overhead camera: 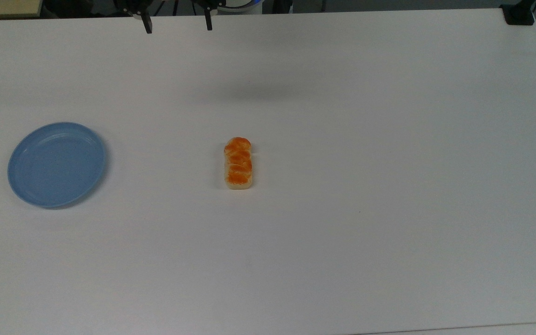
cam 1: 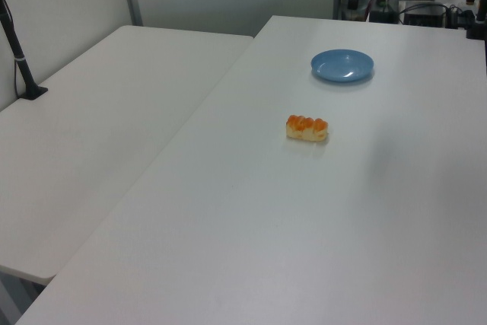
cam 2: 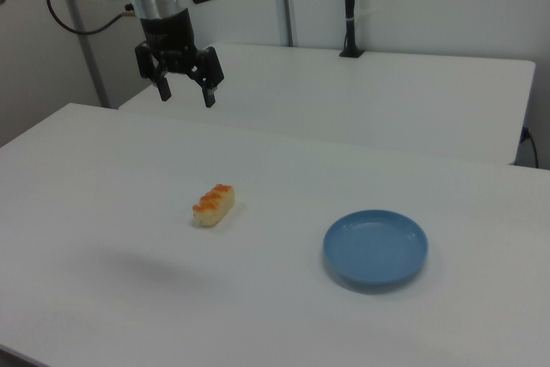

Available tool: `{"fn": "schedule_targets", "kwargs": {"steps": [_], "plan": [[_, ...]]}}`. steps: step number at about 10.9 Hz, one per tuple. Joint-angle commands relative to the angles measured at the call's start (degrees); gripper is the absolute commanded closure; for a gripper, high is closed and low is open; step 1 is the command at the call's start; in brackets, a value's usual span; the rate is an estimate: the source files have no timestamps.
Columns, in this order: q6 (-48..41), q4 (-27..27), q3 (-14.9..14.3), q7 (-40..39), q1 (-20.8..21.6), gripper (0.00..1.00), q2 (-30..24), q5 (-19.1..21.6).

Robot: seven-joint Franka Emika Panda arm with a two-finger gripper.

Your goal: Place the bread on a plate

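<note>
The bread (overhead camera: 238, 163), a small loaf with an orange glazed top, lies on the white table near the middle; it also shows in the left view (cam 1: 307, 128) and the right view (cam 2: 213, 204). The round light-blue plate (overhead camera: 56, 164) sits apart from it, at the top view's left, and appears as well in the left view (cam 1: 342, 65) and the right view (cam 2: 375, 248). My gripper (cam 2: 185, 93) hangs open and holds nothing, high above the table, up and left of the bread in the right view. In the top view its fingertips (overhead camera: 147, 27) poke in at the top edge.
A second white table (cam 1: 99, 135) adjoins at the left view's left, with a black post (cam 1: 19, 62) clamped to it. Another black clamp (overhead camera: 518, 14) sits at the top view's upper right corner.
</note>
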Motion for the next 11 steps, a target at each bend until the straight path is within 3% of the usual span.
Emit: {"fn": "schedule_targets", "kwargs": {"steps": [1, 6, 9, 11], "plan": [[1.38, -1.76, -0.25, -0.91, 0.76, 0.00, -0.72, -0.69], [2.07, -2.46, -0.16, 1.53, 0.84, 0.00, 0.50, -0.34], [11.89, -6.31, -0.08, 6.81, 3.56, 0.00, 4.73, -0.17], [13.24, -6.42, -0.08, 9.00, 4.09, 0.00, 7.09, -0.17]]}}
